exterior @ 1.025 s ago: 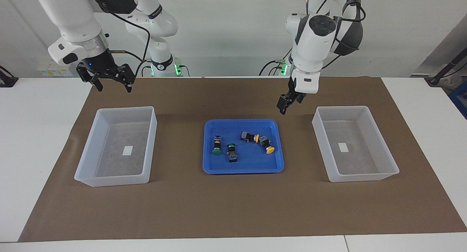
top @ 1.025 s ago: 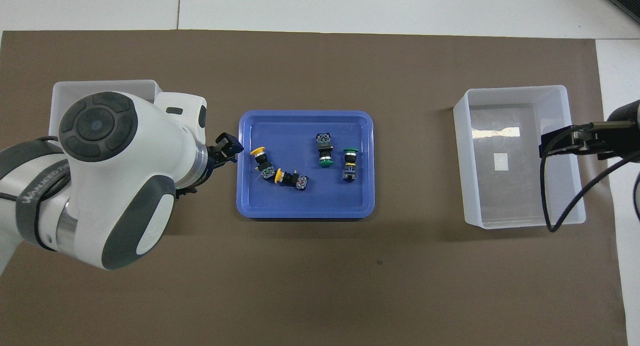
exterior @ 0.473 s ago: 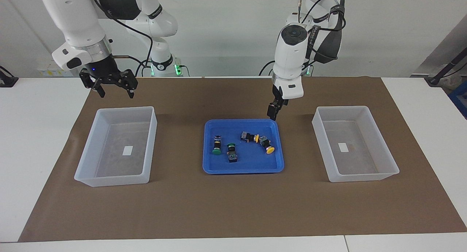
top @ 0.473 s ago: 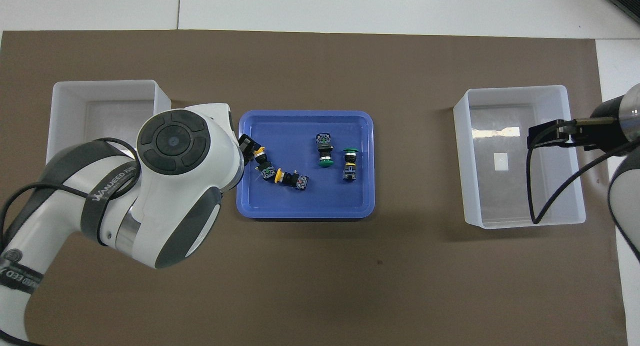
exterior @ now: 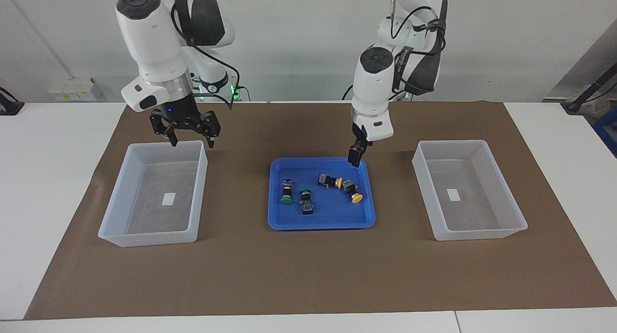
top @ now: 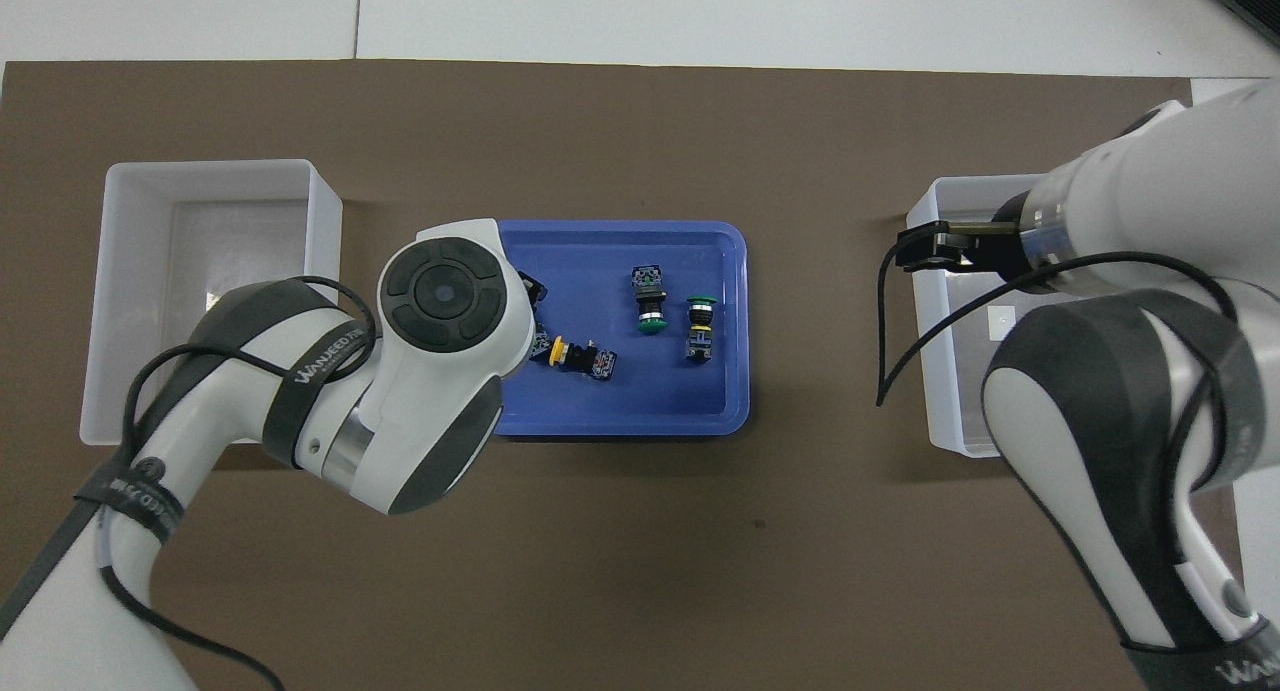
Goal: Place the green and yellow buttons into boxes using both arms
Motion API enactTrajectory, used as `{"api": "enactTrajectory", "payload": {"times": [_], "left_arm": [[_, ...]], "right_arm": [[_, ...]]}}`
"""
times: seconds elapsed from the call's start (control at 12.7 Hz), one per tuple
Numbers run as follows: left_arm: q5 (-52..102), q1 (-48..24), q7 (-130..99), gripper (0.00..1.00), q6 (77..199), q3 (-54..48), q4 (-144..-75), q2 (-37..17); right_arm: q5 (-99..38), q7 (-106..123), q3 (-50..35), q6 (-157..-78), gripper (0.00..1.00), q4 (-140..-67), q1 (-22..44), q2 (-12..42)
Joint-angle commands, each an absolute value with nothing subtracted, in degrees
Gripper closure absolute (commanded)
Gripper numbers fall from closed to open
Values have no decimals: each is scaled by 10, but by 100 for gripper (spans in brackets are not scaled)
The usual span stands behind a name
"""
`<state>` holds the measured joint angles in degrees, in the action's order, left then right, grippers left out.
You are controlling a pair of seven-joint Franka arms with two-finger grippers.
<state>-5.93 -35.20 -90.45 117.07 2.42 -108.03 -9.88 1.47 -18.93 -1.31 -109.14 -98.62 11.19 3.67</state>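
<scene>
Two green buttons [exterior: 286,195] [exterior: 306,201] and two yellow buttons [exterior: 331,181] [exterior: 354,193] lie on their sides in the blue tray [exterior: 320,218]. My left gripper [exterior: 355,158] hangs open and empty well above the tray's left end, close to the yellow pair. From overhead the green buttons [top: 650,301] [top: 700,328] and one yellow button [top: 578,355] show, while the left arm covers most of the other; only a tip of the left gripper [top: 532,293] shows. My right gripper [exterior: 192,141] is open and empty high over the rim nearer the tray of one box [exterior: 120,191].
The other box [exterior: 503,183] stands at the left arm's end of the table, holding only its white sticker. Both boxes [top: 112,301] [top: 928,371] flank the blue tray [top: 640,408] on a brown mat. White table borders the mat.
The left gripper has swung in from beside the tray and come down over its rim by the yellow buttons. The right gripper has moved toward the table's middle, high over its box's rim.
</scene>
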Motion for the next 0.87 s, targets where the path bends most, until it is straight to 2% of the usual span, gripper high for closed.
{"api": "enactTrajectory", "payload": {"times": [0.0, 0.16, 0.39, 0.79], "left_arm": [[-81, -376, -958, 0, 1199, 33, -1070, -145], [-89, -385, -990, 0, 1209, 33, -1039, -190], [-90, -385, -993, 0, 1236, 33, -1038, -201], [-91, -386, -1009, 0, 1267, 33, -1027, -225]], "right_arm": [[18, -253, -16, -1141, 0, -988, 154, 73], [18, -286, -16, -1171, 0, -988, 184, 97], [18, -310, -16, -1207, 0, -996, 214, 127], [18, -330, -16, -1335, 0, -1093, 250, 147]]}}
